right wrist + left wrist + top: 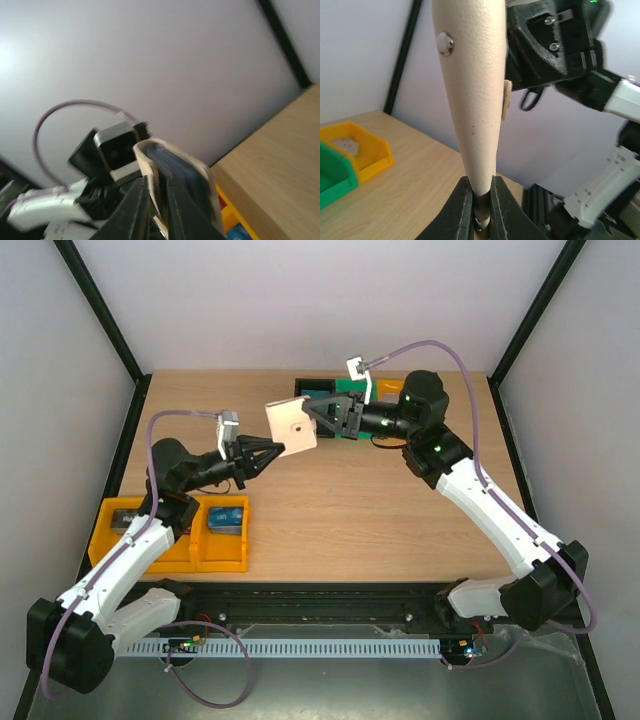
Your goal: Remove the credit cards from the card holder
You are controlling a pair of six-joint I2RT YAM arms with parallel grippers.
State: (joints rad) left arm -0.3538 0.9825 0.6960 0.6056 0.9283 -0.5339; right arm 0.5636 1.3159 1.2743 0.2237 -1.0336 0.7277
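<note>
a cream-beige card holder [291,427] is held in the air above the middle of a wooden tabletop [380,530], gripped from one side. the left tool [276,450] is closed narrowly on its lower left edge (its snap dot [445,44] faces the left wrist camera). the right tool [314,418] is opening at the opposite edge, where the blue-grey lining [175,167] shows. two yellow bins [222,555] sit beside the left arm.

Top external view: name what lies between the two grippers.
Only the card holder, in the top external view; the left gripper pinches one edge of it and the right gripper is opening at the other.
</note>
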